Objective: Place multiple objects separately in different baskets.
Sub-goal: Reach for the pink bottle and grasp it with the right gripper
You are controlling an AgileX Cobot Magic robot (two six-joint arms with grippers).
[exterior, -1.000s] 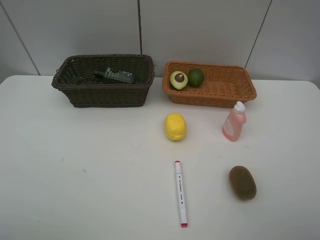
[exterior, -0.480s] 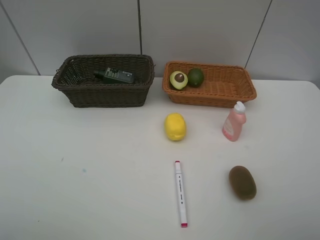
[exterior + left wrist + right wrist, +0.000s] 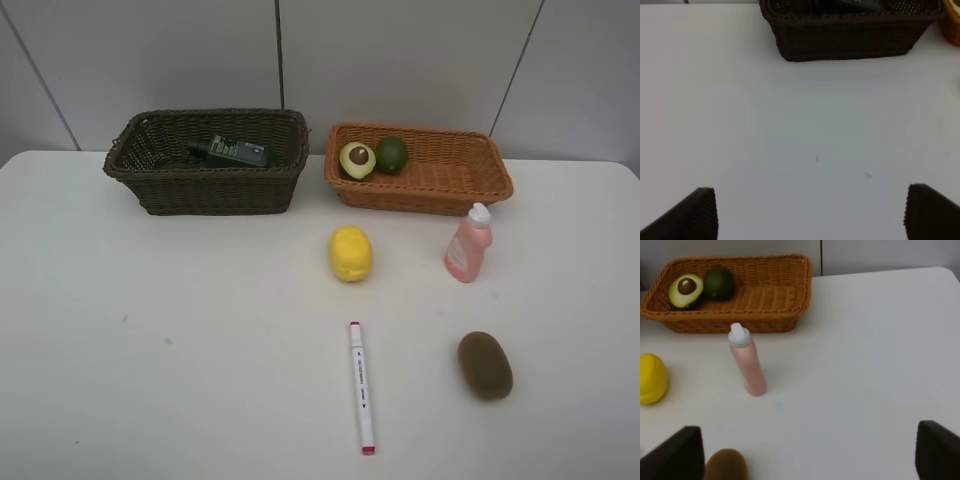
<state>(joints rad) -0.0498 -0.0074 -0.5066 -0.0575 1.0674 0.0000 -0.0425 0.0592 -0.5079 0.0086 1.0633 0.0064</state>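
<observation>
The left hand (image 3: 812,201) and right hand (image 3: 810,440) hang wide open and empty over the near side of the desk (image 3: 150,350). Sorting looks partway done (three in, four out). The white marker (image 3: 361,388) lies at 6 o'clock, the kiwi (image 3: 485,365) at 5, the lemon (image 3: 350,253) mid-desk and the pink bottle (image 3: 468,245) at 2. At 11 the dark basket (image 3: 210,192) holds the green bottle (image 3: 232,152). At 1 the orange basket (image 3: 430,196) holds the avocado (image 3: 357,160) and lime (image 3: 391,154). A likely next move is for the right hand to take the pink bottle.
</observation>
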